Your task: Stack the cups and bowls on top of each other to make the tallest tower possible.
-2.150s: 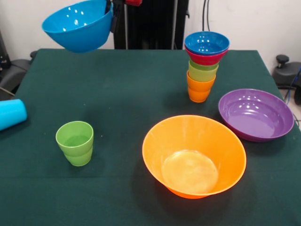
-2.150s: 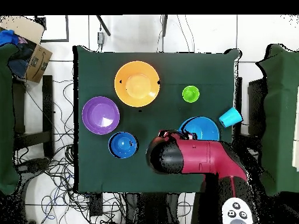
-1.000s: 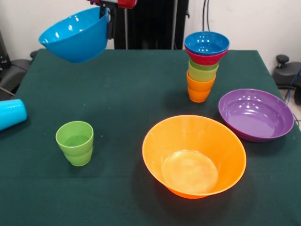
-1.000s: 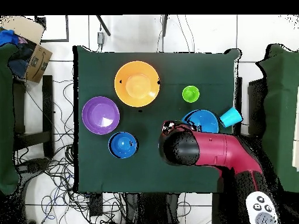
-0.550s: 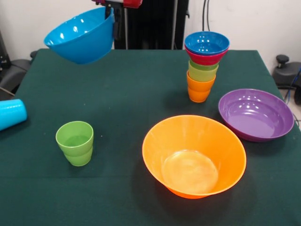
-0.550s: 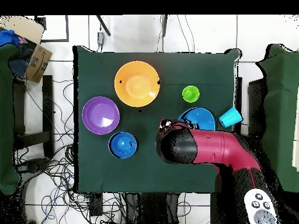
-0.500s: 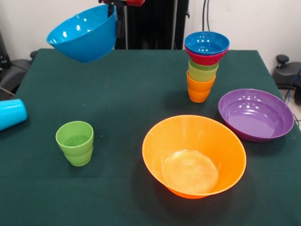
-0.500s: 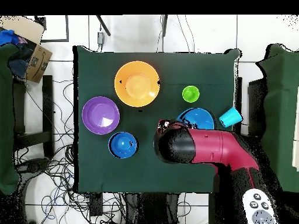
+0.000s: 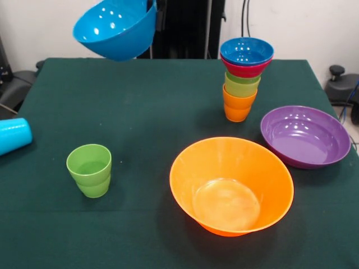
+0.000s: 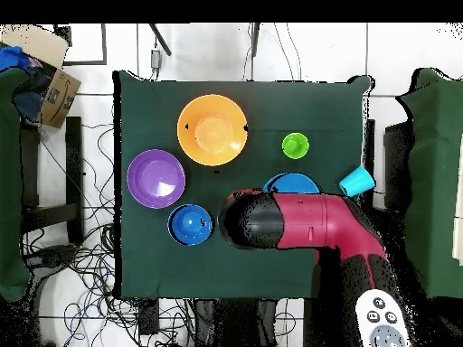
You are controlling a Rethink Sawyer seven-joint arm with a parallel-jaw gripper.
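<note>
Now we log the held blue bowl [image 9: 116,28] higher and nearer the tower [image 9: 243,78] than a second ago, tilted, well clear of the counter [image 9: 151,101]. The end effector [image 9: 159,14] shows only at the bowl's rim; it pinches the rim. Count: three bowls apart from the tower's, namely held blue, purple [image 9: 305,136], large orange [image 9: 231,185]; two loose cups, stepped green [image 9: 90,170] and light blue [image 9: 13,135] at the counter's edge. Bare counter lies below the end effector.
</note>
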